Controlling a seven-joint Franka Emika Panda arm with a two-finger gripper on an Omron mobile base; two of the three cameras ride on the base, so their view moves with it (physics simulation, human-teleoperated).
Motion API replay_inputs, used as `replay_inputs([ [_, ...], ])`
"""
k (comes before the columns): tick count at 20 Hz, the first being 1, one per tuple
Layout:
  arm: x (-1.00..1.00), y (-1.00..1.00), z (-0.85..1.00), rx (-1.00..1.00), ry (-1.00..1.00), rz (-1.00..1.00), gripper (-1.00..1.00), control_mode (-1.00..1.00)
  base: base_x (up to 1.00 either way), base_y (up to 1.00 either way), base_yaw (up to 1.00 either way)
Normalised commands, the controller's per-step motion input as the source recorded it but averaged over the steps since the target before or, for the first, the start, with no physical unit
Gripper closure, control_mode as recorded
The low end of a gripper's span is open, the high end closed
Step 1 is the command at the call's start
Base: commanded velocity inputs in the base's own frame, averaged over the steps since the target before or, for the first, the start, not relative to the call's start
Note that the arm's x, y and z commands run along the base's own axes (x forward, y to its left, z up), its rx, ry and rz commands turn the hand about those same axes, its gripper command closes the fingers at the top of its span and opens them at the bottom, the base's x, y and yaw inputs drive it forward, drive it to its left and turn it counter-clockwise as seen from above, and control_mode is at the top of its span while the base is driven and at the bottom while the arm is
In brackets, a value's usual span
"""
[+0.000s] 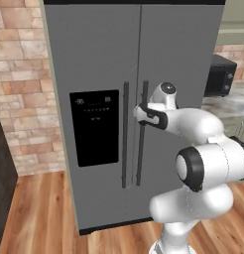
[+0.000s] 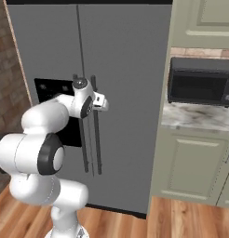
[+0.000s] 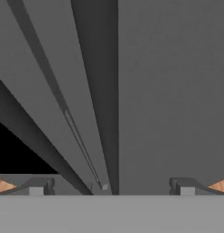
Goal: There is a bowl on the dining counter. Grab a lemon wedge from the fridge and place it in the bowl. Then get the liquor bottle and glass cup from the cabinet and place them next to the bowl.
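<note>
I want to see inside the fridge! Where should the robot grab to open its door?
Probably the right door's long dark vertical handle, about mid-height. It is a thin upright bar standing off the fridge door, so the claw should come straight at the front with one finger either side. The claw is open at the handles, and both doors are shut.

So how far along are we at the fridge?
Nothing looks done: both doors of the fridge are shut. In hand: the gripper, jaws wide open, sits at the right door's handle, not yet closed on it. Left: open the door, fetch the lemon wedge, then everything with the bowl, bottle and cup.
</note>
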Motion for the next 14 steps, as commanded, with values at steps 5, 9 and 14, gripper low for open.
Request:
replay_inputs([
  [5, 0.32, 0.00, -0.20, 0.00, 0.00, 0.00, -1.00, -1.00, 0.00, 0.00, 0.00],
  [9, 0.37, 0.00, -0.16, 0.00, 0.00, 0.00, -1.00, -1.00, 0.00, 0.00, 0.00],
  [14, 0.40, 0.02, -0.13, 0.00, 0.00, 0.00, -1.00, -1.00, 0.00, 0.00, 0.00],
])
